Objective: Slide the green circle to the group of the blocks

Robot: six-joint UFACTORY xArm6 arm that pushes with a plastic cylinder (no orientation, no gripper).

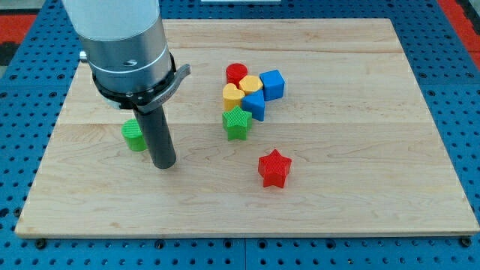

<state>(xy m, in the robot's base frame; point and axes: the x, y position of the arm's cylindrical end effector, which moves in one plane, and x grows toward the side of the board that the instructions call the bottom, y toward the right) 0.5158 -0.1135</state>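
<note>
The green circle stands on the wooden board at the view's left of centre. My tip rests on the board just to the right of it and slightly lower in the view, close to it or touching; I cannot tell which. The group lies to the right: a red circle, a blue cube, a yellow block, a yellow heart, a blue block and a green star, packed together.
A red star sits alone below the group, toward the view's bottom. The wooden board lies on a blue pegboard surface. The arm's grey body hangs over the board's upper left.
</note>
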